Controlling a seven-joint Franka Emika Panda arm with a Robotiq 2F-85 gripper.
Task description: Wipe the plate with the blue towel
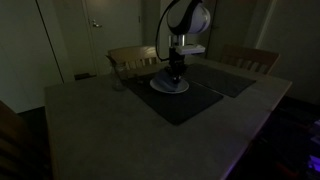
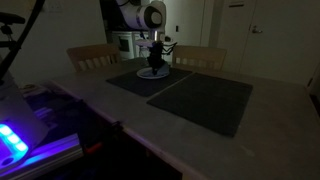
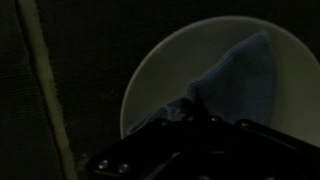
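Observation:
The room is dim. A pale round plate [image 1: 169, 87] sits on a dark placemat [image 1: 180, 100]; it also shows in an exterior view [image 2: 152, 73] and in the wrist view [image 3: 180, 60]. The blue towel [image 3: 235, 75] lies bunched on the plate. My gripper [image 1: 174, 75] points straight down onto the plate and seems shut on the towel, pressing it against the plate; it shows in an exterior view [image 2: 155, 66] too. In the wrist view the fingers [image 3: 190, 118] are dark and meet at the towel's gathered end.
A second dark placemat [image 2: 200, 100] lies beside the first. Two wooden chairs [image 1: 135, 60] [image 1: 250, 60] stand at the table's far side. The table edge [image 1: 250, 140] is near the camera. A lit device [image 2: 15, 140] sits at the edge of an exterior view.

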